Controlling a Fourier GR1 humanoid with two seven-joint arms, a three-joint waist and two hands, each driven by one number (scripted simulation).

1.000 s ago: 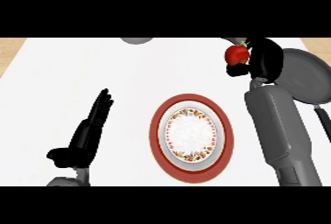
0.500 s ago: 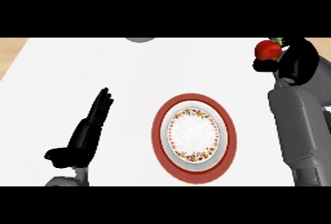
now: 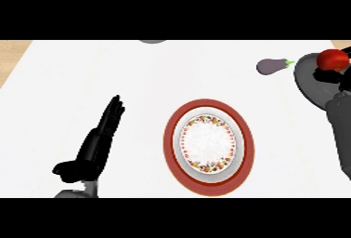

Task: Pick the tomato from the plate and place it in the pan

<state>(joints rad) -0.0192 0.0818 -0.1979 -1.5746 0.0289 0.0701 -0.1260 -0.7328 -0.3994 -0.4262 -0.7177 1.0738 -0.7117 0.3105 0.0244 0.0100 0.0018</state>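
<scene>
The red tomato (image 3: 333, 59) sits at the view's far right, held by my right hand (image 3: 328, 74), whose black fingers curl under and beside it. Both are over the grey pan (image 3: 308, 82), of which only the left rim shows at the right edge. The red-rimmed plate (image 3: 209, 146) with a patterned white centre lies mid-counter with nothing on it. My left hand (image 3: 96, 144) rests open at the lower left, fingers straight and pointing up the view.
A purple eggplant (image 3: 273, 65) lies on the white counter just left of the pan. A grey object (image 3: 153, 41) peeks in at the top edge. A wooden strip (image 3: 12, 58) borders the counter's left side.
My right hand has carried the tomato further right, from beside the pan's rim to over the pan. The eggplant is now uncovered. My left hand has not moved.
</scene>
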